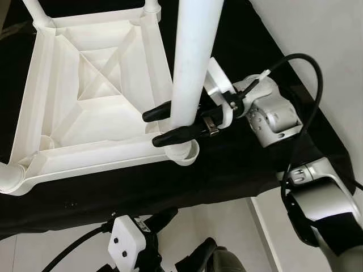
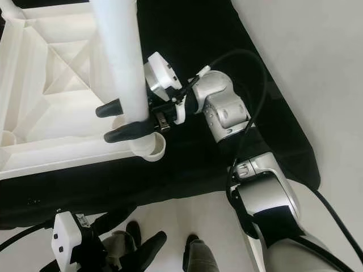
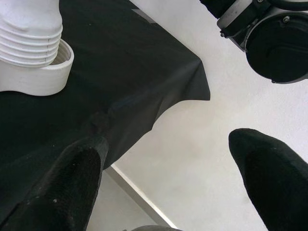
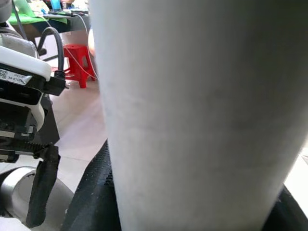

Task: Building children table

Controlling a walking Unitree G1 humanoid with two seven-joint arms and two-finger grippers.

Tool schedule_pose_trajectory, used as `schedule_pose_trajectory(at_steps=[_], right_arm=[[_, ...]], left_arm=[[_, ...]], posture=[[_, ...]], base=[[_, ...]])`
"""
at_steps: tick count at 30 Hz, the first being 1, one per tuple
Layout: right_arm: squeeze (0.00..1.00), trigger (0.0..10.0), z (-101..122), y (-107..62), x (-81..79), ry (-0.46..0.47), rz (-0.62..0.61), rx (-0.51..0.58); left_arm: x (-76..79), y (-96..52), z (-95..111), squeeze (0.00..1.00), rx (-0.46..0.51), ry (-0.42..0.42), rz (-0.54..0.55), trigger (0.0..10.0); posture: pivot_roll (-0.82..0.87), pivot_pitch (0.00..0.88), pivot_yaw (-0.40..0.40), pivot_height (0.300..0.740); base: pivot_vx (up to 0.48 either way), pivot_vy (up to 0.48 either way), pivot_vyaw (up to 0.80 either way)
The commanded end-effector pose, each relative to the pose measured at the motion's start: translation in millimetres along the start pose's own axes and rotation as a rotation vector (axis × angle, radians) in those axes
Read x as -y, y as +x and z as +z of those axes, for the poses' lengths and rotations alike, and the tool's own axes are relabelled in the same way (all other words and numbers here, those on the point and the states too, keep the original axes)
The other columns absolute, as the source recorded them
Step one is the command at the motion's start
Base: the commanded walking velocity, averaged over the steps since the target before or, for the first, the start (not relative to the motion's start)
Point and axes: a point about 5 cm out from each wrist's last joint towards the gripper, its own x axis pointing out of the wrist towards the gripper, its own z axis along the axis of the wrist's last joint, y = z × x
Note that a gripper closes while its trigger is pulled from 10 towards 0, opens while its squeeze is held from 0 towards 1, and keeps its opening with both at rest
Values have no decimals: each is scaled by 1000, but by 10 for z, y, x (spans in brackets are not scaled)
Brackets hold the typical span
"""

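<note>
A white plastic table top (image 1: 102, 156) lies upside down on a black cloth (image 1: 238, 164). My right gripper (image 1: 153, 128) is shut on a white table leg (image 1: 193, 51), its two black fingers clasping the tube from the right. The leg stands upright over the near right corner socket (image 1: 190, 153). In the left wrist view the leg's threaded end (image 3: 31, 33) is at the rim of that socket (image 3: 43, 72), not yet in it. My left gripper (image 3: 168, 183) hangs low in front of the cloth's near edge, open and holding nothing. The leg (image 4: 192, 110) fills most of the right wrist view.
Other white legs stand at the far left corner (image 1: 37, 8), the far right corner (image 1: 152, 5) and the near left corner (image 1: 8, 175). The cloth ends at a corner (image 3: 202, 91) over pale floor (image 1: 317, 34). A red stool (image 4: 77, 60) stands far off.
</note>
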Motion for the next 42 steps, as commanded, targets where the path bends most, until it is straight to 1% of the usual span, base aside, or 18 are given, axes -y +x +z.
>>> schedule_pose_trajectory(at_steps=[1, 4, 9, 18, 25, 37, 39, 42], right_arm=[[0, 10000, -176, 18, -66, 96, 47, -47], [0, 10000, -140, 37, -73, 105, 71, -21], [0, 10000, -128, 44, -74, 107, 77, -11], [0, 10000, -79, 101, 16, 132, 85, 74], [0, 10000, -45, 72, 46, 123, 78, 94], [0, 10000, -36, 25, 22, 99, 91, 58], [0, 10000, -35, 16, -3, 70, 111, 10], [0, 10000, -28, 22, -9, 45, 124, -20]], left_arm=[[69, -31, 8, 0, -11, -16, -3, 10000], [89, -36, 14, 0, -10, -20, -2, 10000], [95, -37, 16, 0, -10, -22, -2, 10000], [149, -64, 18, 0, -12, -35, 0, 10000], [169, -85, 5, 0, -15, -44, 4, 10000], [178, -97, -2, 0, -19, -49, 3, 10000], [180, -99, -5, 0, -21, -49, 5, 10000], [182, -101, -5, 0, -21, -48, 6, 10000]], posture=[[93, 436, -41, 740], [96, 443, -44, 740], [98, 443, -44, 740], [118, 470, -44, 740], [126, 477, -38, 740], [127, 477, -32, 740], [127, 471, -32, 740], [127, 471, -32, 740]], base=[[0, 0, 0], [0, 0, 0], [0, 0, 0], [0, 0, 0], [0, 0, 0], [0, 0, 0], [0, 0, 0], [0, 0, 0]])
